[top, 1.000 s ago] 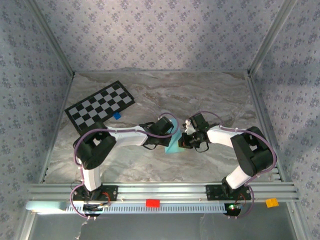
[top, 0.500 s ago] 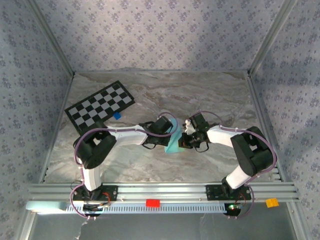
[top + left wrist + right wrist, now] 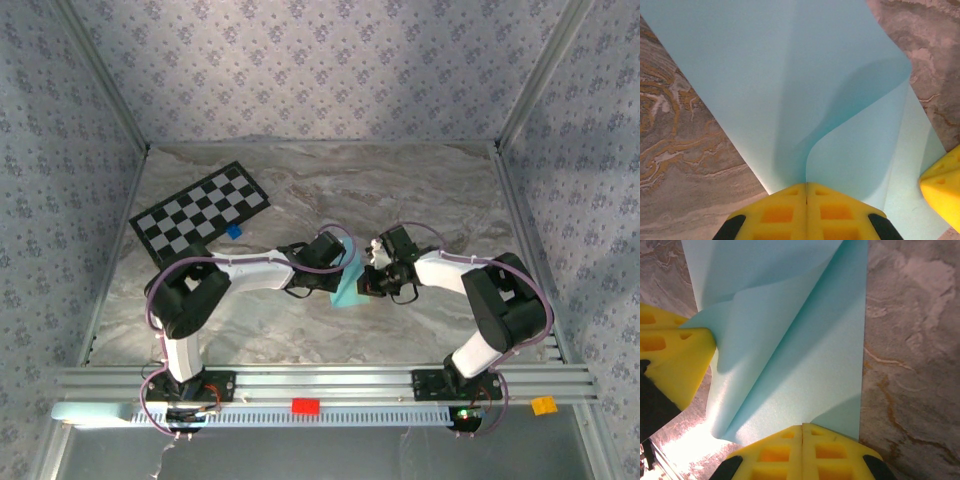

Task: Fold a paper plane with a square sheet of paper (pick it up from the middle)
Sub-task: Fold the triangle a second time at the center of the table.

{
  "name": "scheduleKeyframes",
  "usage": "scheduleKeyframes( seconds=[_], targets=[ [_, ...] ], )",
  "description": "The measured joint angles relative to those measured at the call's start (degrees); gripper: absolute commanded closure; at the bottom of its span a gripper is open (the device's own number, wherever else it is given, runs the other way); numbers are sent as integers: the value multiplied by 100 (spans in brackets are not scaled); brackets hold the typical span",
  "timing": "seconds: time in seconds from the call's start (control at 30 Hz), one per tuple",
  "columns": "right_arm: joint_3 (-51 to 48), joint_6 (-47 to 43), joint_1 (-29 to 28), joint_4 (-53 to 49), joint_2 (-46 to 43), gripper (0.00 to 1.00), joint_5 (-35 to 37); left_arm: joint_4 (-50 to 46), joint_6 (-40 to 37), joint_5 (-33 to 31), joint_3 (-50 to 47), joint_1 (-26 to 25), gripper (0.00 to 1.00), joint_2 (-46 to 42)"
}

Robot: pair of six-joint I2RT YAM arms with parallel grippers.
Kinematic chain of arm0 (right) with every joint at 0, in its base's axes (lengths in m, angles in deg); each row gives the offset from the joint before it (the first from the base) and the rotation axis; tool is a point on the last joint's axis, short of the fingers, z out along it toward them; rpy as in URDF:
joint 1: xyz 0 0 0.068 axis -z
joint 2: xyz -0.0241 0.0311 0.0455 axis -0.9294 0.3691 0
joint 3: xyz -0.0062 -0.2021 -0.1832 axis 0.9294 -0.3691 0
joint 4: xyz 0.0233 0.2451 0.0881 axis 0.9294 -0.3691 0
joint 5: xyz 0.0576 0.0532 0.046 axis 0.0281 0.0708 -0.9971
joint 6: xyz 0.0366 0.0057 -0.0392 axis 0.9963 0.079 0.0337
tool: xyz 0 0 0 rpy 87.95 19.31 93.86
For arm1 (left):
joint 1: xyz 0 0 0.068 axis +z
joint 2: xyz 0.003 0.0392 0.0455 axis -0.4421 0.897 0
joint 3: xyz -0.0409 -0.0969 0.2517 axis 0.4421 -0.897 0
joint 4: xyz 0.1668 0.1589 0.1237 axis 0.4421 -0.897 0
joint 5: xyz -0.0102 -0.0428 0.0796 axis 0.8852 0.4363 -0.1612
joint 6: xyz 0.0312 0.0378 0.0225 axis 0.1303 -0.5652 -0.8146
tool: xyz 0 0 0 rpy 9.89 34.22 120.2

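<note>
Item: square sheet of paper [image 3: 346, 288], frame centre, partly folded and billowing. Grip: left pincer [image 3: 806, 186] and right pincer [image 3: 802, 429], each pressed together on a paper edge. Hazard: uneven pulling may tear it or skew the crease.

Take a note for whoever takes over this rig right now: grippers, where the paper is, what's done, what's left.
Grippers: the left gripper and the right gripper are both shut on the square sheet of paper, at different spots.
Paper: bowed and curled between them, over the middle of the table.
Done: sheet gripped by both arms.
Left: no sharp crease shows, so every fold of the plane remains.
</note>
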Motion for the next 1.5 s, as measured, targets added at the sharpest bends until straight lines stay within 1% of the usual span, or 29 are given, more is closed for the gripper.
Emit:
scheduleKeyframes(
  seconds=[0.67,1.03,1.13,1.3,1.4,1.5],
  targets=[
    [-2,-37,33,0,2,95,-15,-2,-7,20,109,0,97,153],
    [-2,-11,81,-7,-33,91,-31,-2,0,24,109,0,97,162],
    [-42,142,208,7,-205,91,-61,-4,2,26,109,2,98,162],
    [-127,732,402,549,-529,97,-398,-4,20,28,109,2,98,162],
    [-127,1130,345,953,-494,100,-588,-4,22,44,109,2,98,162],
    [-125,1471,236,1309,-321,100,-686,-4,22,44,109,2,98,162]
  ],
)
